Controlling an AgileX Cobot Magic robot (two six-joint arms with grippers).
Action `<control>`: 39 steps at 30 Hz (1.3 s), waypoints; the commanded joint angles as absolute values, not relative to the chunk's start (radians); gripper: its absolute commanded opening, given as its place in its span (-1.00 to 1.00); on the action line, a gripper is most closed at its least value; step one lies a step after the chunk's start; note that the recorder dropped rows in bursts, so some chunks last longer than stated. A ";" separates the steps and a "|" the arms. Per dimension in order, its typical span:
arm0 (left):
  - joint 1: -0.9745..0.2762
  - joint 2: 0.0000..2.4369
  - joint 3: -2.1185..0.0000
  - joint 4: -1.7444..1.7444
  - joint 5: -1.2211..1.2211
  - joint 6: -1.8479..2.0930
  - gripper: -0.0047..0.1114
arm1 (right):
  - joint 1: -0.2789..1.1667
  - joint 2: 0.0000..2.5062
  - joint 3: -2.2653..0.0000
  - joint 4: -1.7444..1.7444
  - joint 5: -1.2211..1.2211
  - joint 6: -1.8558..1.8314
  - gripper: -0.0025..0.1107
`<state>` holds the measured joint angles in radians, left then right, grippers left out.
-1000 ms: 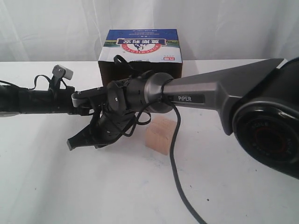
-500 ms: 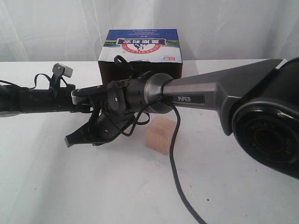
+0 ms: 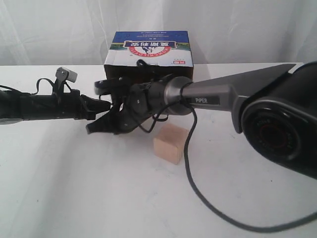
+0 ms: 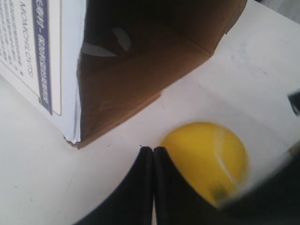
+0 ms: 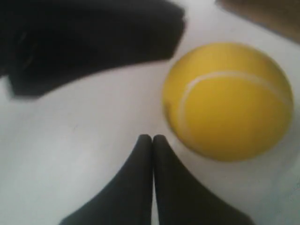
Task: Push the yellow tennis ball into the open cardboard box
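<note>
The white table [image 3: 69, 198] is carrying everything. The open cardboard box [image 3: 148, 49] is sitting at its 12 o'clock edge in the exterior view, with its dark mouth facing the arms. The task is partly done at most, since nothing yellow is showing inside the carton.

The right gripper [image 3: 96, 127] is reaching across the middle toward 9 o'clock, and the right wrist view shows its jaws pressed together on nothing. The left gripper [image 3: 104, 105] is coming in from 9 o'clock to meet it, its fingers [image 4: 146, 161] likewise clenched and empty.

The pale wooden cube [image 3: 171, 143] is resting at 5 o'clock of the two grippers and is playing no part.

The yellow tennis ball [image 4: 206, 157] is lying on the table just outside the box's brown floor flap, just beside both closed tips. The arms are hiding it in the exterior view. The final shove over the flap edge into the mouth is probably all that is remaining.
</note>
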<state>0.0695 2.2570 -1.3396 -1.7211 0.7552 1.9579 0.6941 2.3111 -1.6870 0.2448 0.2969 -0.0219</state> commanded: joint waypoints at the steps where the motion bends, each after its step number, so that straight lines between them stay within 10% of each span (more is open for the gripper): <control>1: 0.066 2.259 -1.334 -1.744 0.772 2.109 -0.92 | 0.600 2.316 -1.786 0.256 0.353 -0.019 -0.96; 39: 0.068 2.259 -1.334 -1.744 0.759 2.056 -0.92 | 0.594 2.258 -1.814 -0.295 0.657 0.275 -0.96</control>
